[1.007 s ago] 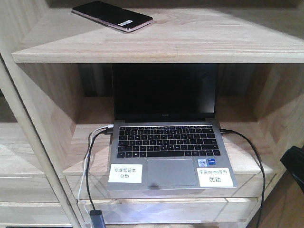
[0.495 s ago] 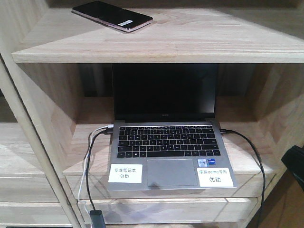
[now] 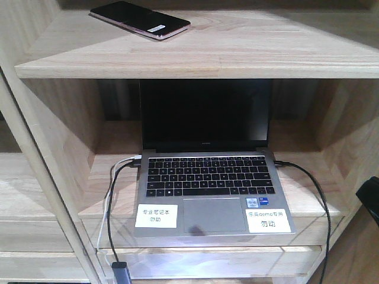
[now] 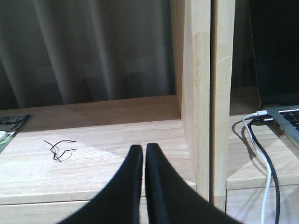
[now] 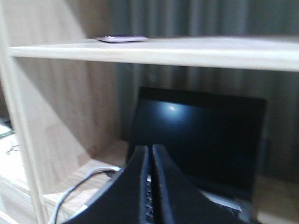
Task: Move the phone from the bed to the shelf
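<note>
Nearest to the cameras are the two pincers. The left pincer (image 4: 143, 151) has its black fingers pressed together with only a thin line between them, and it holds nothing. It points at a lower plank of the shelf (image 4: 201, 93), where a small twisted black wire (image 4: 59, 149) lies, just left of an upright panel. The right pincer (image 5: 150, 154) is also closed to a thin slit and is empty. It points toward the laptop (image 5: 198, 135), and its view is a little blurred. In the front view only a dark piece of the right arm shows at the right edge.

Further in, the laptop (image 3: 207, 171) stands open on the middle tier, screen black, with two white labels (image 3: 156, 216) on its palm rest. A black cable (image 3: 112, 207) and a white cable go to its left side and another black cable to its right side.

Farthest and highest, the phone (image 3: 141, 19) lies flat on the top tier of the shelf (image 3: 237, 53), near its left end, and nothing touches it. In the right wrist view it shows as a thin shape (image 5: 121, 39) on the plank edge.

The bed is not in any view. I judge that the placing is done and the step in hand is the retreat. The next move asks only that both arms pull back clear of the planks and the cables, without disturbing the laptop.
</note>
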`<state>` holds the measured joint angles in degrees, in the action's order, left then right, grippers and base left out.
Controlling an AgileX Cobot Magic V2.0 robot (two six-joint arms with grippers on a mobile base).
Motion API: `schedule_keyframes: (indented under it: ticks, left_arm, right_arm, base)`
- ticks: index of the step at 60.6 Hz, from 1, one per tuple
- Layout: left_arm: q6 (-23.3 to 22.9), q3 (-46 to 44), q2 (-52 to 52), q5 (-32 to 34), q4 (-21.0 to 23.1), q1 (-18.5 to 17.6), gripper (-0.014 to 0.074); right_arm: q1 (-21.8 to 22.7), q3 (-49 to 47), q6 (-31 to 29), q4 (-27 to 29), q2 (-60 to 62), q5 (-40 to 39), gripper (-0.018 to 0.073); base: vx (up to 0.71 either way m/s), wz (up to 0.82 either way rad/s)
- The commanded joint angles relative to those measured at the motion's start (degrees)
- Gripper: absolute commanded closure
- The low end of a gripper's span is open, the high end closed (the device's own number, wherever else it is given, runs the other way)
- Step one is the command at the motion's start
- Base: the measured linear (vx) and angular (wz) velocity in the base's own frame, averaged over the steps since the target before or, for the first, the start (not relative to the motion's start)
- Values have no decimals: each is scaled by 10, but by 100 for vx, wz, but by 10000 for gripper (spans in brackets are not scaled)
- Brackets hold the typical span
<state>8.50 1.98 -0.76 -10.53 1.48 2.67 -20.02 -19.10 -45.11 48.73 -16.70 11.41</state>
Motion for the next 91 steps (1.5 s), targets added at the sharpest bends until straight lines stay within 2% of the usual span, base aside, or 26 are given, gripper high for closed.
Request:
schedule_keyframes:
  ticks: [1,11,15,19,38,49,58,63,71,76,88,91]
  left_arm:
    - [-3,-13,-8,41,5,1,595]
    - [-3,-13,-8,41,5,1,595]
    - [-3,-13,-8,41,5,1,595]
    - [-3,-13,-8,41,5,1,595]
    - [-3,-13,-8,41,5,1,595]
    - [-3,-13,-8,41,5,1,595]
    - [-3,-13,-8,41,5,1,595]
    - [-3,-13,-8,41,5,1,595]
    - [-3,-13,-8,41,5,1,595]
    - [-3,-13,-8,41,5,1,595]
    - [-3,-13,-8,41,5,1,595]
    - [-3,-13,-8,41,5,1,595]
  right_arm:
    - [2,-17,121,-107,-4,-33,565]
    - [2,-17,384,-345,-4,-33,565]
    - [2,-17,442,-405,-4,-33,565]
    - [2,-17,477,-431,-4,-33,565]
    - [11,-17,475,-439,-3,-33,565]
    - [87,-17,478,-478,-2,-33,565]
    - [141,-15,478,-487,-2,-29,565]
    - [158,9,488,-487,4,-62,565]
    - [172,89,525,-497,49,-166,565]
    - [177,132,530,-498,80,-204,565]
    - [179,207,532,-498,138,-198,565]
    - [179,209,530,-498,151,-168,565]
  base:
    - [0,0]
    - [0,0]
    - [0,0]
    - [0,0]
    - [0,0]
    - [0,0]
    - [0,0]
    - [0,0]
    - [0,0]
    - [0,0]
    - [0,0]
    - [0,0]
